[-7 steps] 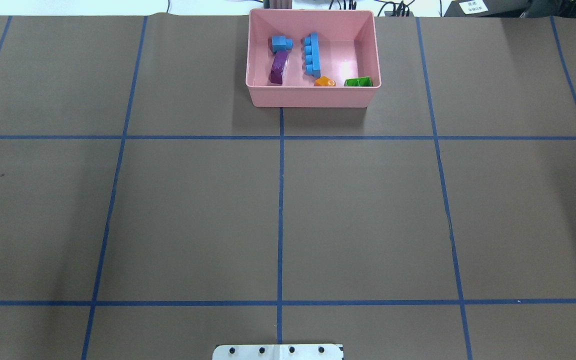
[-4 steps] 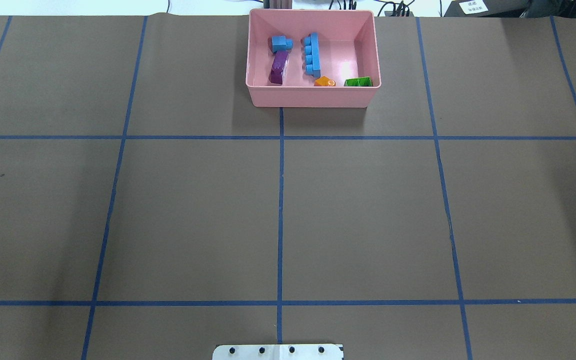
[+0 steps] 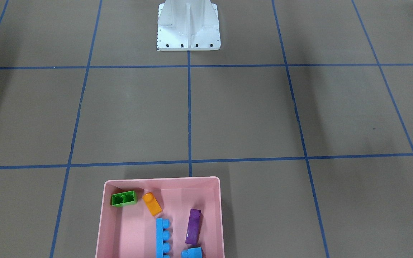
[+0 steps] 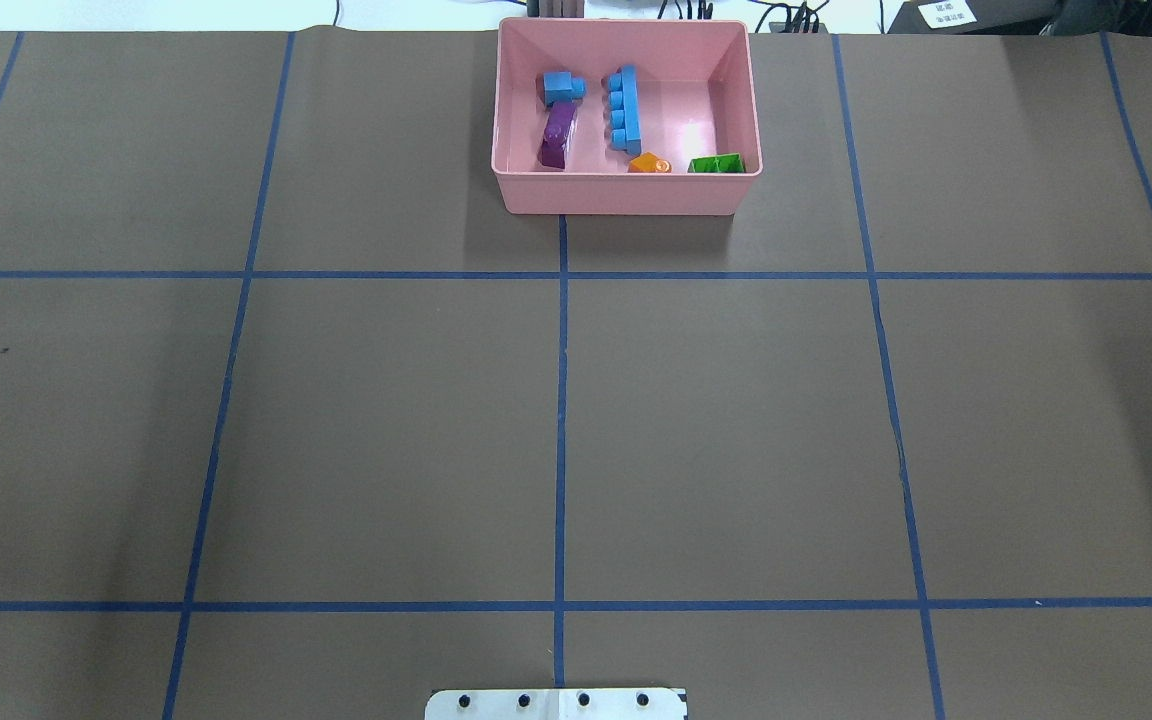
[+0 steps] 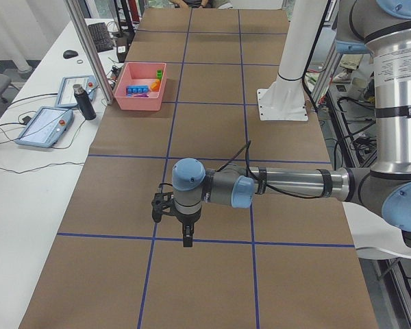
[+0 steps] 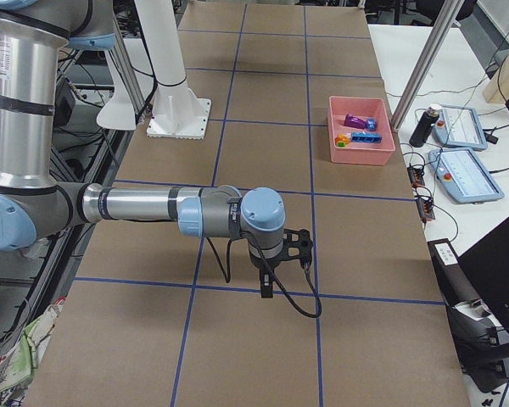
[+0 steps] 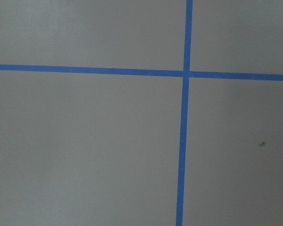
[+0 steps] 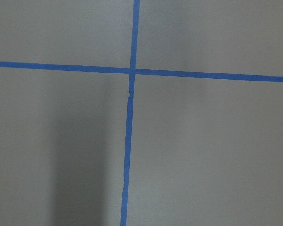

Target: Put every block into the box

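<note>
The pink box (image 4: 626, 195) stands at the table's far middle and holds all the blocks. In it lie the short blue block (image 4: 561, 87), the purple block (image 4: 557, 137), the long blue block (image 4: 624, 108), the orange block (image 4: 648, 163) and the green block (image 4: 717, 164). The front-facing view shows the box (image 3: 100, 229) at its bottom edge. My left gripper (image 5: 185, 235) shows only in the exterior left view and my right gripper (image 6: 265, 285) only in the exterior right view. Both hang over bare table far from the box. I cannot tell whether they are open or shut.
The white robot base (image 3: 188, 27) stands at the near middle of the table. Blue tape lines (image 4: 561, 400) divide the brown surface into squares. A black bottle (image 5: 84, 103), a metal post (image 5: 89, 48) and control pendants (image 5: 44, 127) stand beyond the box on a white side table.
</note>
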Robot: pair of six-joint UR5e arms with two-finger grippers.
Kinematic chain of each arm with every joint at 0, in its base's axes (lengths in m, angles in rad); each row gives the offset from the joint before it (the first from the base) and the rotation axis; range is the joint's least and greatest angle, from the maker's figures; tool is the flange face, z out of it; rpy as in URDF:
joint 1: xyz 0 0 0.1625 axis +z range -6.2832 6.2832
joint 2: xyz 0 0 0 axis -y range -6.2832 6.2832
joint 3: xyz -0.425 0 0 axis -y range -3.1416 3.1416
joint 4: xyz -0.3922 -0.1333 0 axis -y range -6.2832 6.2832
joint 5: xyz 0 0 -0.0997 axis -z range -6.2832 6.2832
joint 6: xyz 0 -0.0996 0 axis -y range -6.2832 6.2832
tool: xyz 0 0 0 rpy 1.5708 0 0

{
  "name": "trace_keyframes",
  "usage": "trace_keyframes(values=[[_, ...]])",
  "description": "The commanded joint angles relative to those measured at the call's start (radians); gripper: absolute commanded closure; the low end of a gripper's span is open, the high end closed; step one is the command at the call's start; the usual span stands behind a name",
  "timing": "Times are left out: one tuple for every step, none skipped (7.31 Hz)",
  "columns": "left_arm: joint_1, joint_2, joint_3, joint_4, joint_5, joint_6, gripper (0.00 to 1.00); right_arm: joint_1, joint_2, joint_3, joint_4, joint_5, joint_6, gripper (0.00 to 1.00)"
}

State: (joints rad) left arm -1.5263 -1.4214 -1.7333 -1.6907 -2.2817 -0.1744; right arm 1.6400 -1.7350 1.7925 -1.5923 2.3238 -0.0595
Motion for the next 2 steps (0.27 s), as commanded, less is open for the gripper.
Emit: trace_keyframes(values=[[0.000,-0.001,0.000,0.002,-0.001,0.000,0.00,0.000,0.000,-0.001,0.000,0.002,0.001,0.00],[0.000,-0.001,0.000,0.002,-0.001,0.000,0.00,0.001,0.000,0.001,0.000,0.002,0.001,0.00]])
